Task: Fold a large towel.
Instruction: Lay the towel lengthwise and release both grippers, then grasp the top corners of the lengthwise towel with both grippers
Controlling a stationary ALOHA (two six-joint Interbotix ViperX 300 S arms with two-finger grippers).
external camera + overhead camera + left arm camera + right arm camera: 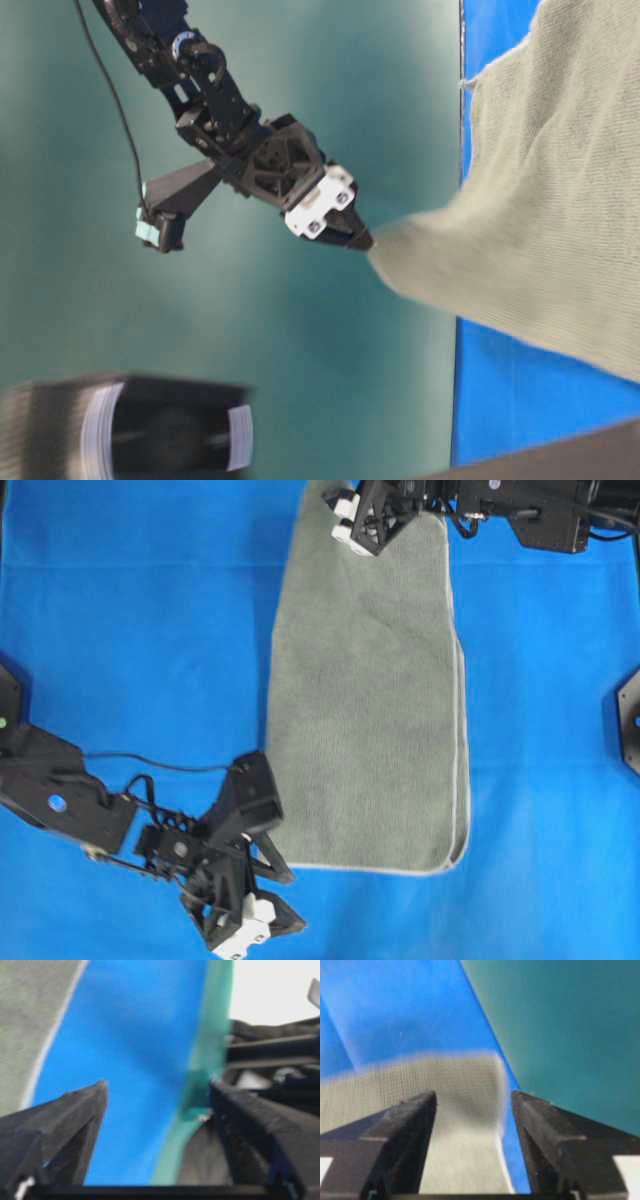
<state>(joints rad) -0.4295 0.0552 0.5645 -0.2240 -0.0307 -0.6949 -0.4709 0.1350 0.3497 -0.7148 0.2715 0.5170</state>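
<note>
The towel (365, 700) lies folded lengthwise as a long grey-green strip with a pale stitched edge, running from the far edge of the blue-covered surface (140, 630) towards the near edge. This fold looks done; the next likely calls for regrasping the ends. Both the left gripper (245, 915) and right gripper (350, 520) show jaws spread, holding nothing.
</note>
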